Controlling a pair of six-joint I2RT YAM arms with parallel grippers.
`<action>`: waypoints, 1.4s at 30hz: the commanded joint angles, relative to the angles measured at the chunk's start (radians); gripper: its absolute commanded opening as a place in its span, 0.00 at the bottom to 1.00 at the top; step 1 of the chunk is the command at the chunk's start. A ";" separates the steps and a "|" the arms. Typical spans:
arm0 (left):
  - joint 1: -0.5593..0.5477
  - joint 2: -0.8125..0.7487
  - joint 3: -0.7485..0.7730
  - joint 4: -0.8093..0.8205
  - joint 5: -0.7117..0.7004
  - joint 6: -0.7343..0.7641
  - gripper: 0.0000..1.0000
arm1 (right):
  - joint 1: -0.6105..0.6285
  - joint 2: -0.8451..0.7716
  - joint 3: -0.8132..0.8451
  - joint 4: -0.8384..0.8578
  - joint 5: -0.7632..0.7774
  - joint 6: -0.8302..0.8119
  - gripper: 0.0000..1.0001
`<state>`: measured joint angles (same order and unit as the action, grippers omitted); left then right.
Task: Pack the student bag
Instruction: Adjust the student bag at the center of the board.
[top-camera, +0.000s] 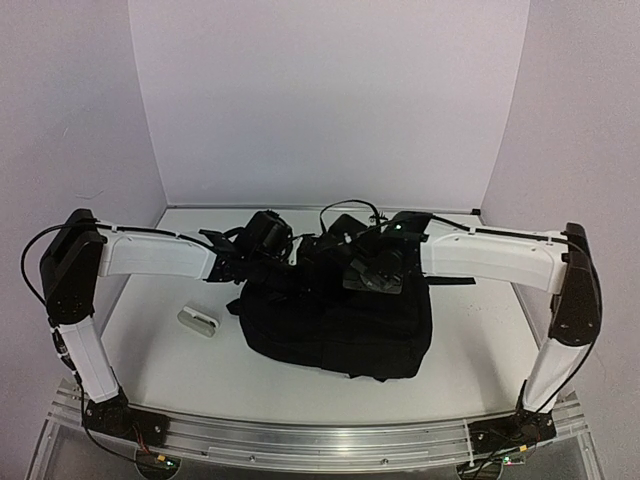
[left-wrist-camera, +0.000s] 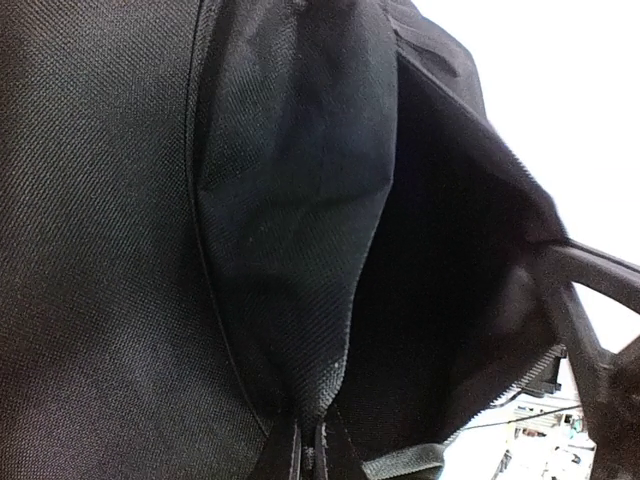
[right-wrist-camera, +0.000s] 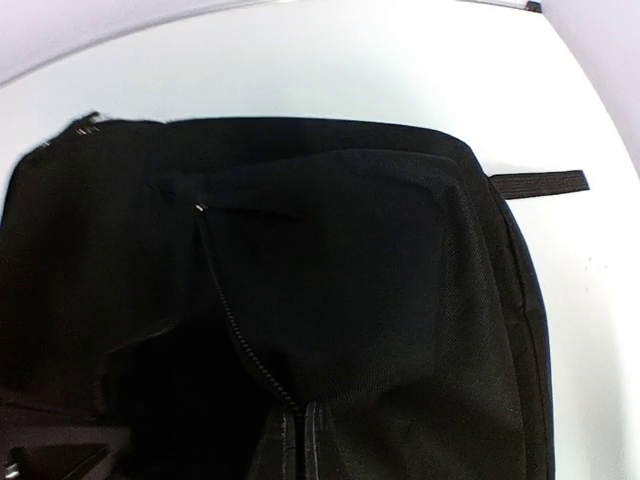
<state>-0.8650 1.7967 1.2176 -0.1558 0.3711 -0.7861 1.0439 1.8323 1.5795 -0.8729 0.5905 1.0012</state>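
While both arms reached in over its far side, the student bag (top-camera: 335, 330), a large black backpack, lay in the middle of the worktop (top-camera: 480, 350). The left end effector (left-wrist-camera: 308, 455) was closed on a fold of the bag's fabric beside a dark opening. The right end effector (right-wrist-camera: 300, 440) was closed too, seemingly pinching fabric where the zip line ended. A small pale item (top-camera: 197, 319) lay apart, toward the left edge. The step looked like spreading the bag's mouth; next, one arm would need to release and fetch that item.
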 joint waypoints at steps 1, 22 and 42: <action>0.007 0.029 0.057 0.004 0.017 0.005 0.06 | -0.008 -0.097 -0.063 0.090 0.039 0.012 0.00; 0.239 -0.402 -0.206 -0.300 -0.179 -0.011 0.93 | -0.008 -0.087 -0.138 0.183 -0.002 0.012 0.00; 0.500 -0.533 -0.535 -0.299 -0.218 -0.184 1.00 | -0.008 -0.100 -0.165 0.223 -0.019 -0.008 0.00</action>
<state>-0.3967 1.2512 0.7065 -0.5515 0.1316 -1.0120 1.0431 1.7706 1.4170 -0.6609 0.5554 0.9965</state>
